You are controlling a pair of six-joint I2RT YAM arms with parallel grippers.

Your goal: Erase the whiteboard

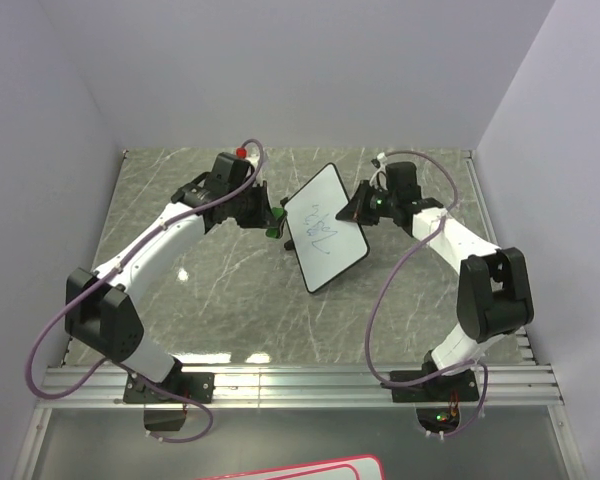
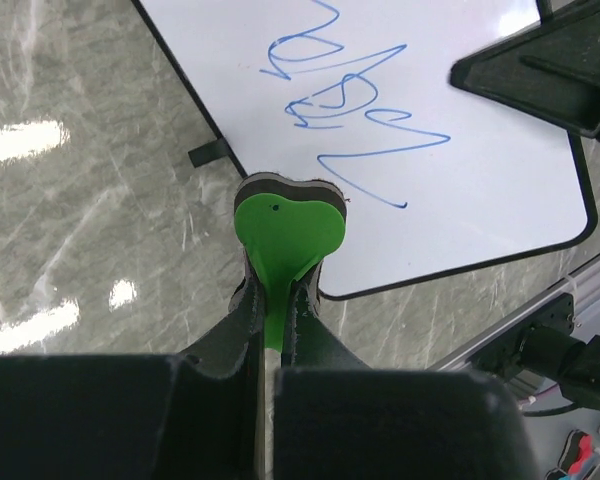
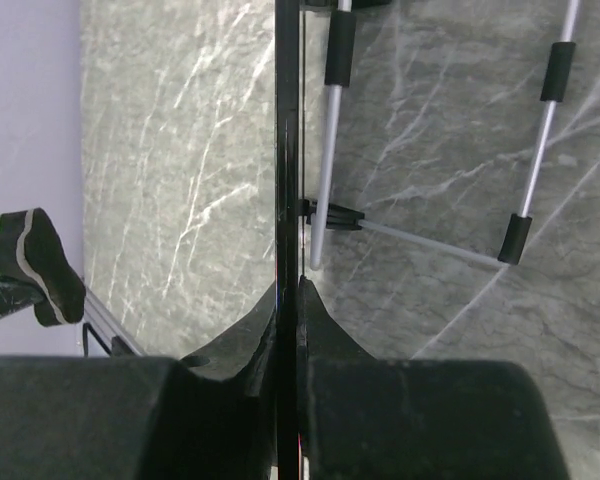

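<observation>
The whiteboard [image 1: 325, 228] is a small white board with a thin black rim and blue scribbles [image 2: 352, 110], held tilted above the marble table. My right gripper [image 1: 358, 208] is shut on its right edge; in the right wrist view the whiteboard [image 3: 287, 150] shows edge-on between the jaws of the right gripper [image 3: 290, 285]. My left gripper [image 1: 270, 218] is shut on a green eraser with a dark felt pad. That green eraser [image 2: 285, 235] sits at the whiteboard's [image 2: 430, 70] left rim, beside the scribbles, clamped by the left gripper [image 2: 277, 290]. The same eraser [image 3: 35, 265] shows at the left of the right wrist view.
A wire stand with black sleeves [image 3: 430, 240] is attached to the back of the whiteboard. Aluminium rails [image 1: 310, 382] run along the near edge. A red-rimmed white board [image 1: 310, 470] lies at the bottom. Grey walls enclose three sides.
</observation>
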